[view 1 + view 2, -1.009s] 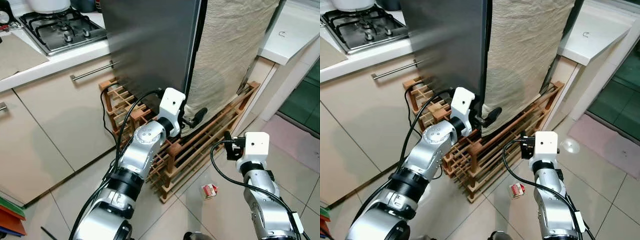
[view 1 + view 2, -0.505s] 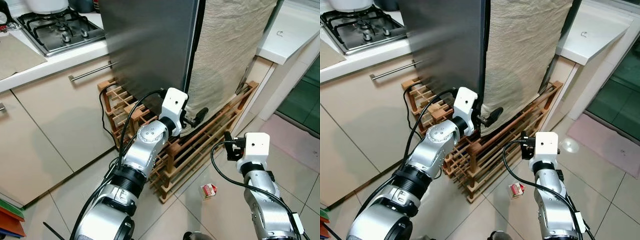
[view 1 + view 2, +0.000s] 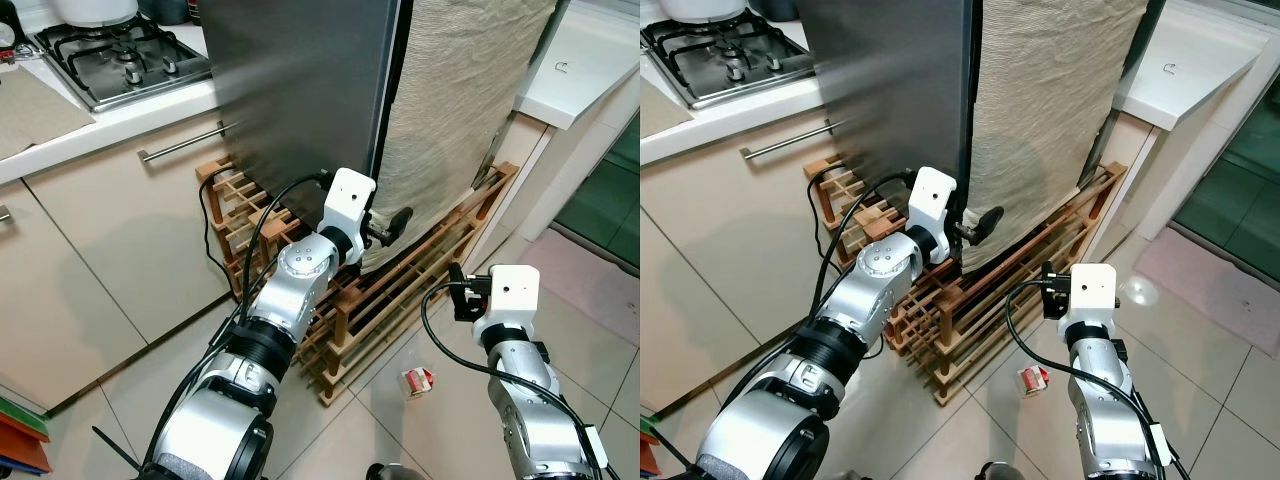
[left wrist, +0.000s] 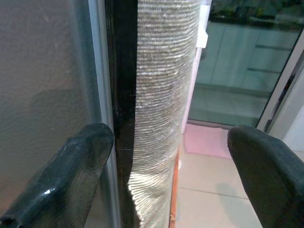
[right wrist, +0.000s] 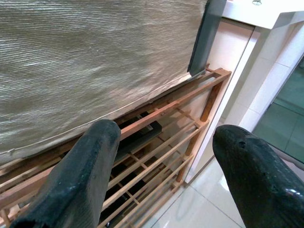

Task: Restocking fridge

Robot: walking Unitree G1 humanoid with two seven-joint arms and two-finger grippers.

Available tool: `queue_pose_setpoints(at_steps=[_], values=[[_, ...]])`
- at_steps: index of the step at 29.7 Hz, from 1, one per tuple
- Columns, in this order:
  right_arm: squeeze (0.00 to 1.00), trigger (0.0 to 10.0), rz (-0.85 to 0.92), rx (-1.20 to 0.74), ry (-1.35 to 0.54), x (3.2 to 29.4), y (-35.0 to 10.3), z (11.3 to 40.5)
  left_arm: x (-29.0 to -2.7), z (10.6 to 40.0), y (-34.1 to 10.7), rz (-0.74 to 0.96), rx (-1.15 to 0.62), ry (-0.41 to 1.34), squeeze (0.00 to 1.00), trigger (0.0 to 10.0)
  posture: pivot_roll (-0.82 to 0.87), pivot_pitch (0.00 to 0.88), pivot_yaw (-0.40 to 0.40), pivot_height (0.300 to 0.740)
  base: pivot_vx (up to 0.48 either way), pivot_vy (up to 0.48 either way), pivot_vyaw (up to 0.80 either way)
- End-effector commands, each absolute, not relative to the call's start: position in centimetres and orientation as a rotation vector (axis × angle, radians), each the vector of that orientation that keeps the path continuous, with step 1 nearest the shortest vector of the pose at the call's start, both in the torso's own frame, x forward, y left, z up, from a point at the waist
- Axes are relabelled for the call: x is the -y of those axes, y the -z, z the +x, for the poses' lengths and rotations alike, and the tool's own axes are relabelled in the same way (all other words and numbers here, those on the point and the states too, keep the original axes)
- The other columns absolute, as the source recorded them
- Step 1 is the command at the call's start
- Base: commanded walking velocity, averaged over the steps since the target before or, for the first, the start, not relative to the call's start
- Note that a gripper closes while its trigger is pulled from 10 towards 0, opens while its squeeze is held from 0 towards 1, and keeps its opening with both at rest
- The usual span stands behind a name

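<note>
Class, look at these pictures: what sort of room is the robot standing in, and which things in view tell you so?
Most likely a home kitchen: a gas hob set in a white counter, cupboard fronts with bar handles, and a tall steel fridge standing on a wooden rack.

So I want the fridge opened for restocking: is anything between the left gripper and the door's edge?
No. A beige cloth hangs over the fridge's side, beside the dark gap at the door's edge. The open left gripper straddles that edge. The right gripper is open before the wooden rack.
</note>
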State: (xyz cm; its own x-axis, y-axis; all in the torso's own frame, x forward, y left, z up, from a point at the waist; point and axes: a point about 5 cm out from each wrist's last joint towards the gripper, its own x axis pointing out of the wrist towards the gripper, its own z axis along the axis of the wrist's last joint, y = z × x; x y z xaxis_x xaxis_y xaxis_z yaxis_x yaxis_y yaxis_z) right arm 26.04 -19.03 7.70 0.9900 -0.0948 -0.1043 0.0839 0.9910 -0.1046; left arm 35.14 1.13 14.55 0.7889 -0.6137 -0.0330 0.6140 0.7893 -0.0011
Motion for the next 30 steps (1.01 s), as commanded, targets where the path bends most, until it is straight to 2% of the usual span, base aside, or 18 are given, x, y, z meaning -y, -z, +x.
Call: queue_pose_setpoints(at_steps=[1, 6, 12, 18, 25, 26, 30], values=[[0.0, 10.0, -0.105, -0.11, 0.101, 19.4, -7.6, 25.9, 1.0, 35.1, -15.9, -0.001, 0.006, 0.686, 0.0, 10.0, -0.01, 0.021, -0.006, 0.74, 0.0, 0.0, 0.0], [0.0, 10.0, -0.103, -0.11, 0.101, 19.3, -7.6, 25.8, 2.6, 34.6, -16.1, -0.015, 0.001, 0.734, 0.0, 10.0, -0.01, 0.026, -0.004, 0.74, 0.0, 0.0, 0.0], [0.0, 10.0, -0.104, -0.119, 0.098, 19.3, -7.4, 25.6, 4.9, 33.5, -16.5, 0.012, 0.009, 0.922, 0.0, 10.0, -0.02, 0.033, -0.001, 0.74, 0.0, 0.0, 0.0], [0.0, 10.0, -0.105, -0.18, 0.125, 20.7, -6.0, 24.3, 7.1, 32.2, -17.0, -0.013, -0.011, 1.105, 0.0, 10.0, -0.03, 0.046, 0.007, 0.74, 0.0, 0.0, 0.0], [0.0, 10.0, -0.11, -0.219, 0.143, 21.2, -5.1, 23.5, 8.7, 31.3, -17.8, -0.026, 0.003, 1.22, 0.0, 10.0, -0.05, 0.05, 0.017, 0.74, 0.0, 0.0, 0.0], [0.0, 10.0, -0.108, -0.22, 0.148, 21.2, -5.0, 23.4, 9.3, 30.7, -18.2, -0.037, 0.017, 1.292, 0.0, 10.0, -0.06, 0.054, 0.023, 0.74, 0.0, 0.0, 0.0], [0.0, 10.0, -0.105, -0.223, 0.152, 21.2, -4.8, 23.2, 10.0, 29.7, -18.7, -0.032, 0.053, 1.396, 0.0, 10.0, -0.06, 0.054, 0.027, 0.74, 0.0, 0.0, 0.0]])
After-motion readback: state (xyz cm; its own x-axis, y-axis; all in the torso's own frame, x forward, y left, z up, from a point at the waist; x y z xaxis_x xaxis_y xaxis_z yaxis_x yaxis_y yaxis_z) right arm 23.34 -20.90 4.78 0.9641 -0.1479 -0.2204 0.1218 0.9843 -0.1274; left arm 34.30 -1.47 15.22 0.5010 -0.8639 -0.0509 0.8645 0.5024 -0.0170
